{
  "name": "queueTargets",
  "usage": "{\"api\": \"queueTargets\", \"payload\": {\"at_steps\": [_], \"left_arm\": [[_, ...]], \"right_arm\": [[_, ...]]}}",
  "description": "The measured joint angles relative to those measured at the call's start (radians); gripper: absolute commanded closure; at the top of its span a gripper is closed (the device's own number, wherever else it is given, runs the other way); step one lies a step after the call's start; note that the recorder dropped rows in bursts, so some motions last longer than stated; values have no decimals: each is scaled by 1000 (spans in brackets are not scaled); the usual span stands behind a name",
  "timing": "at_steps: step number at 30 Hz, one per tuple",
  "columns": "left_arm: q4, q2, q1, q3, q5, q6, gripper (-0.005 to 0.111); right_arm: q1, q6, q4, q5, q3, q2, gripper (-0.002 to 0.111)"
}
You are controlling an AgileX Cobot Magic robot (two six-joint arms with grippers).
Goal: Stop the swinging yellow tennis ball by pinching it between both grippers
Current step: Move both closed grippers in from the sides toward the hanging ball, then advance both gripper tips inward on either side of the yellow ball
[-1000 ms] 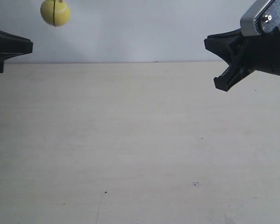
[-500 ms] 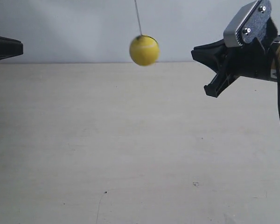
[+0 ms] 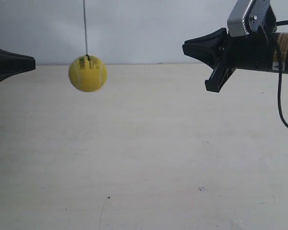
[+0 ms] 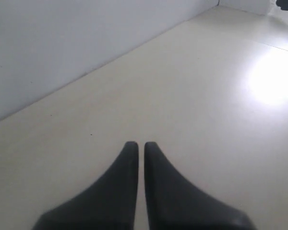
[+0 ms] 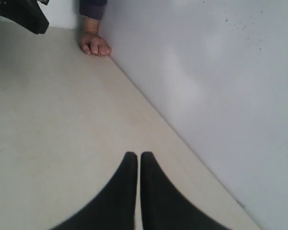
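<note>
Yellow tennis ball (image 3: pixel 88 73): hangs on string (image 3: pixel 85 26) above counter (image 3: pixel 144 158). Left gripper (image 4: pixel 140 143): jaws together, nearer ball. Right gripper (image 5: pixel 138 154): jaws together, farther; its wrist view alone shows a person's hand (image 5: pixel 95 45).

One ball (image 3: pixel 88 73) is counted, hung on one string (image 3: pixel 85 28). Two tools (image 3: pixel 31 62) (image 3: pixel 187 49) are counted, with one grey box (image 3: pixel 247 17) and one cable (image 3: pixel 280 103). One counter (image 3: pixel 149 158), one wall (image 3: pixel 144 28) and one human hand (image 5: pixel 95 45) are also seen.
</note>
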State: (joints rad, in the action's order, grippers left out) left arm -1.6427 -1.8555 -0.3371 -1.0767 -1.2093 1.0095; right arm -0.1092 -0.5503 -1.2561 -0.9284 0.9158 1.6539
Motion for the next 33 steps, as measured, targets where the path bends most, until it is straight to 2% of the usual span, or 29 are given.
{"api": "queueTargets", "payload": {"at_steps": [9,17,33], "left_arm": [[54,0,0,-2,-1,-28,102],[-4,-2,113,-132,-5,42,102],[-66,-2,131,-151,-5,87,102]], "right_arm": [[0,-37,-40,-78,69,117,108],[0,-37,-48,-80,70,117,108],[-8,-90,-89,-133,101,117,108]]}}
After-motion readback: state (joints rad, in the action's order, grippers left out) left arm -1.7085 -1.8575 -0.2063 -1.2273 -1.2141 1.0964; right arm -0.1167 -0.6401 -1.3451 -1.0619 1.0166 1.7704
